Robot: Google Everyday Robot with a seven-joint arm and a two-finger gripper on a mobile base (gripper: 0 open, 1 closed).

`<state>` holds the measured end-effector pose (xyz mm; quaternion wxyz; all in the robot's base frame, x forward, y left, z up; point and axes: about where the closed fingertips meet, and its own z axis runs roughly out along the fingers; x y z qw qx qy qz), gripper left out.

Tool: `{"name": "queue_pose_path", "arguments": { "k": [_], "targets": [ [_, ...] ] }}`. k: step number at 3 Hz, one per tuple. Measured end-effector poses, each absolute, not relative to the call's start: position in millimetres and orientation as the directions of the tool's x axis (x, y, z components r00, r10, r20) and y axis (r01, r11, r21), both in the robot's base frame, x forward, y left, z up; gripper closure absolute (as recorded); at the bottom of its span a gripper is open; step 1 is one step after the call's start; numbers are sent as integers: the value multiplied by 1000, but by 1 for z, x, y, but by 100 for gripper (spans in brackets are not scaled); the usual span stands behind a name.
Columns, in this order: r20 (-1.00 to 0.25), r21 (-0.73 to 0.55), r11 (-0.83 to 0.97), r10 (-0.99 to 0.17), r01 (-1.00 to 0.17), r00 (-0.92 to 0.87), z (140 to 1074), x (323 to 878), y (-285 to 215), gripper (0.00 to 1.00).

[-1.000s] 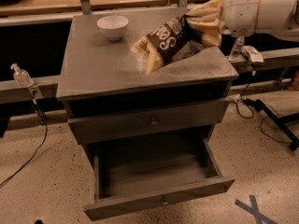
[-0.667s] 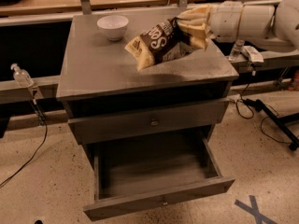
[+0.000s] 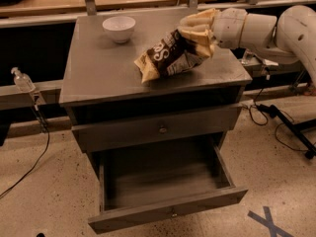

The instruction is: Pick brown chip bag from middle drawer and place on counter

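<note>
Releasing the crinkly dark-brown chip bag (image 3: 168,58) from the cream two-finger gripper (image 3: 198,32) onto the dull-grey scuffed counter (image 3: 98,75), near a white bowl (image 3: 119,28), above the open grey middle drawer (image 3: 168,212).

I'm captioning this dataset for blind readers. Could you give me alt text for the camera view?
The gripper, reaching in from the right, releases the brown chip bag onto the counter. A white bowl sits near the counter's back edge; below, the middle drawer stands open.
</note>
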<state>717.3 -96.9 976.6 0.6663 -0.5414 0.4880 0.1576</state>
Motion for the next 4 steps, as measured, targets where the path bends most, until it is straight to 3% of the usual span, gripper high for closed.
{"name": "queue_pose_path", "arguments": {
  "k": [1, 3, 4],
  "targets": [
    [-821, -567, 361, -315, -740, 475, 976, 718, -94, 5],
    [-786, -612, 362, -381, -703, 487, 996, 702, -119, 0],
    [-728, -647, 416, -588, -639, 354, 1014, 683, -175, 0]
  ]
}}
